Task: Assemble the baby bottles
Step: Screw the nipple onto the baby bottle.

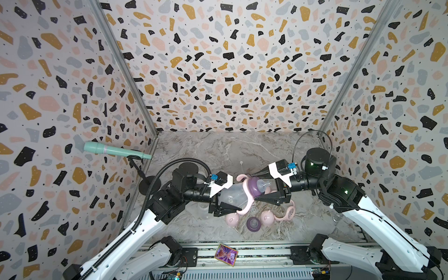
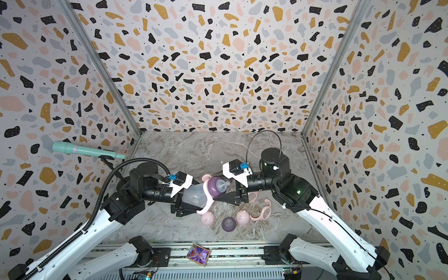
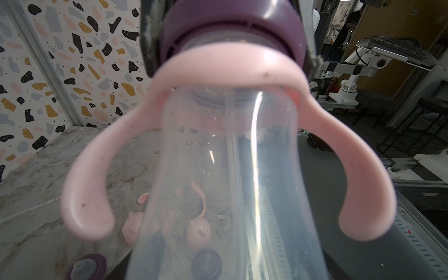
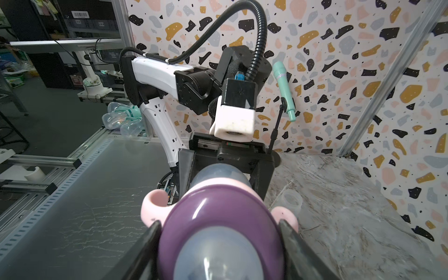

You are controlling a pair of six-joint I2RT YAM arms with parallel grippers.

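- In both top views the bottle hung in the air above the surface. Its long axis ran across from one arm to the other, base toward the left arm and teat toward the right.
- There the left jaws were clamped on the clear body. The right jaws stood on either side of the purple ring, which sat against the pink collar. Each arm was right at its own end.
- In a top view, caps and a spare ring lay on the surface just below the held bottle.
- From the left wrist, the bottle ran straight away from the camera. The collar and ring were at its far end, with dark jaw tips flanking the ring.
- From the right wrist, the ring filled the gap between the right jaws and touched both, so they gripped it. I judged any twist would go about that shared axis, so the two wrists had to be in line.
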